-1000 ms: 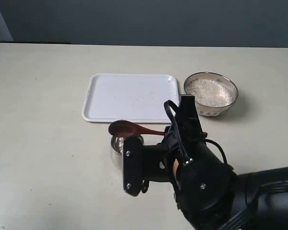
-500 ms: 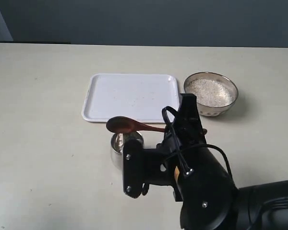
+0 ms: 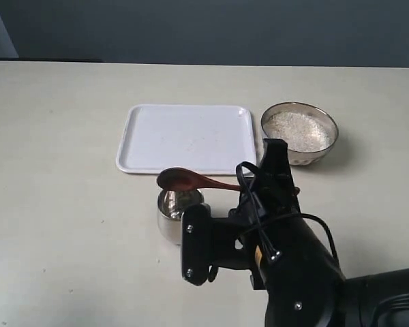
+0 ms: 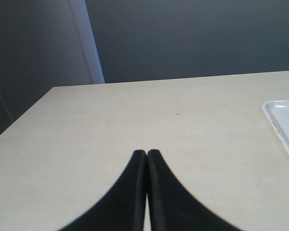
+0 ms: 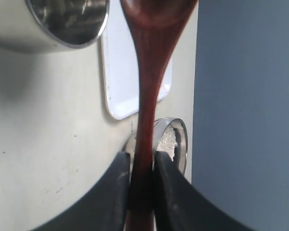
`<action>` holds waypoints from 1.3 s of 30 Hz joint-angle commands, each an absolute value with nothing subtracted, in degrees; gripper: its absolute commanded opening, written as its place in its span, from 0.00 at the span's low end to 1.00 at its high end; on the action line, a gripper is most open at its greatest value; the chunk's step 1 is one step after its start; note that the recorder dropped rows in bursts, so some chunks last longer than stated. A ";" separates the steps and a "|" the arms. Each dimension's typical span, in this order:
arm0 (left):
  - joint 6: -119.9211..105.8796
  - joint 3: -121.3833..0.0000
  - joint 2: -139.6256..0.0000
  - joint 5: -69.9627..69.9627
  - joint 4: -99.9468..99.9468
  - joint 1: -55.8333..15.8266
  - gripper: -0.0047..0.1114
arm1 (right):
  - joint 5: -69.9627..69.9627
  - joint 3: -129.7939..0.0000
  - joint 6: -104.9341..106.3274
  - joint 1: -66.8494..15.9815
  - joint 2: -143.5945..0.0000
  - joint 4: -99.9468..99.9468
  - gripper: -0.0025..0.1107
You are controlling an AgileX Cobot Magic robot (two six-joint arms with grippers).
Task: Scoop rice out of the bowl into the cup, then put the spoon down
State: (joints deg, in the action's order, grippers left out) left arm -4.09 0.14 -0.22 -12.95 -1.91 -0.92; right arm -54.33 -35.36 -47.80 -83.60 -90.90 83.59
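The right claw [image 5: 142, 163] is clenched on the long thin handle of a slim dark red-brown wooden spoon [image 3: 191, 181]. In the right wrist view, its two black fingers [image 5: 116, 192] press the handle from both sides. The spoon [image 5: 149, 72] sticks straight out past them.

The spoon is up in the air and touches nothing but the claw. Its small oval head is just by the rim of a small round shiny steel cup [image 3: 170, 216], on the side near the tray. The pictures do not show if the head is right over the cup's mouth. The cup stands upright on the pale surface [image 3: 61, 170]. Its inside [image 5: 70, 17] is full of shine, so what lies in it cannot be told.

A flat white tray [image 3: 184, 133] with round corners lies just past the cup. At the tray's right end, close beside it, sits a wide, low, shiny steel bowl [image 3: 307, 159] with dots on its outside. A pale heap of fine white rice [image 3: 298, 131] is in the bowl. The bowl and the cup are well apart.

The left claw [image 4: 147, 154] is off by itself above the bare surface [image 4: 135, 110]. Its two black fingers are pressed together with nothing held between them. One edge of the tray [image 4: 284, 120] shows at the side of that view.
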 commanded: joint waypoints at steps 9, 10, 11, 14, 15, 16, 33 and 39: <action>-3.82 0.00 0.00 -12.32 -2.21 -1.24 0.04 | -53.62 -34.73 -53.87 -80.84 -90.94 90.94 0.02; -3.82 0.00 0.00 -12.32 -2.21 -1.24 0.04 | -53.34 -34.73 -55.71 -79.64 -90.94 92.88 0.02; -3.82 0.00 0.00 -12.32 -2.21 -1.24 0.04 | -52.49 -34.73 -56.94 -77.71 -90.94 94.80 0.02; -3.82 0.00 0.00 -12.32 -2.21 -1.24 0.04 | -46.28 -36.95 -57.24 -70.17 -90.94 94.84 0.02; -3.82 0.00 0.00 -12.32 -2.21 -1.24 0.04 | -44.43 -37.99 -57.24 -67.20 -90.94 94.17 0.02; -3.82 0.00 0.00 -12.32 -2.21 -1.24 0.04 | -42.32 -39.37 -57.24 -64.47 -90.94 93.62 0.02; -3.82 0.00 0.00 -12.32 -2.21 -1.24 0.04 | -7.82 -62.11 -54.52 -41.36 -102.60 85.31 0.02; -3.82 0.00 0.00 -12.33 -2.10 -1.24 0.04 | -9.23 -62.14 -54.52 -41.36 -108.37 81.28 0.02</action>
State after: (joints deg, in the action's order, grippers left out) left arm -4.09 0.14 -0.22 -12.95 -1.91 -0.92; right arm -6.66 -61.89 -54.87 -41.67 -106.17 83.46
